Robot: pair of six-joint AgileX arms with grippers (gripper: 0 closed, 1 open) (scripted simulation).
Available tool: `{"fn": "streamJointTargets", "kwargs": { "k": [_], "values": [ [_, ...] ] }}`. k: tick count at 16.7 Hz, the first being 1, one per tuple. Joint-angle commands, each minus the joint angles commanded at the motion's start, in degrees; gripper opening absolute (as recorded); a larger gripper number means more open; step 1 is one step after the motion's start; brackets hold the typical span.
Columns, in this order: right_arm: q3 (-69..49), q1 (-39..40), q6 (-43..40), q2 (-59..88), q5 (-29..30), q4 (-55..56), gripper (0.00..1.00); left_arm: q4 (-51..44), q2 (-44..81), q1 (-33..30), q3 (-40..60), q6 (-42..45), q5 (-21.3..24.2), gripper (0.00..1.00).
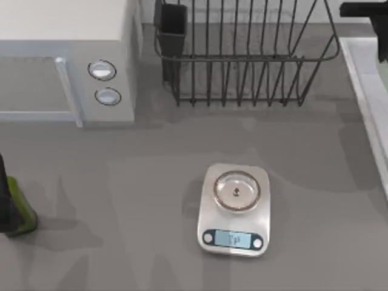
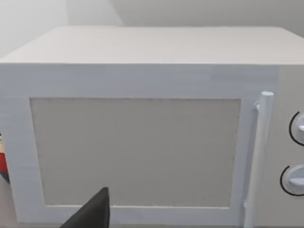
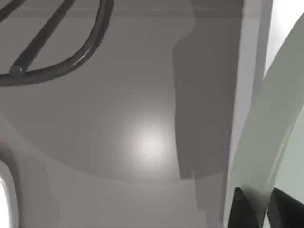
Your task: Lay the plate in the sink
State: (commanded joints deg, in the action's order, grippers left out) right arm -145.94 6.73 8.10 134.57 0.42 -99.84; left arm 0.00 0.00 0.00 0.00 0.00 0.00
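Observation:
In the right wrist view the pale mint-green plate (image 3: 271, 123) stands on edge, and my right gripper (image 3: 259, 208) is shut on its rim, one black finger (image 3: 240, 209) on each face. The sink (image 1: 359, 82), with a white raised rim and pale grey inside, runs along the table's right edge. My right arm (image 1: 364, 9) hangs over the sink's far end at the top right. My left arm (image 1: 11, 209) rests at the left edge, and one dark finger (image 2: 92, 213) of it shows in front of the microwave.
A white microwave (image 1: 66, 54) stands at the back left. A black wire dish rack (image 1: 242, 54) sits at the back middle, close to the sink. A steel kitchen scale (image 1: 235, 209) lies mid-table.

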Motion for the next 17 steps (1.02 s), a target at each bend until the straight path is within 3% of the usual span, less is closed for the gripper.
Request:
{"fn": "streamJointTargets", "kwargs": {
  "k": [6,12,17],
  "values": [
    [-18.71,-10.25,-10.22,19.09,0.1,-0.92,0.0,0.0,0.0,0.0,0.0,0.0,0.0,1.0],
    [-20.36,-11.45,-11.42,20.75,0.11,-0.95,0.0,0.0,0.0,0.0,0.0,0.0,0.0,1.0],
    [-20.36,-11.45,-11.42,20.75,0.11,-0.95,0.38,0.0,0.0,0.0,0.0,0.0,0.0,1.0]
  ]
}}
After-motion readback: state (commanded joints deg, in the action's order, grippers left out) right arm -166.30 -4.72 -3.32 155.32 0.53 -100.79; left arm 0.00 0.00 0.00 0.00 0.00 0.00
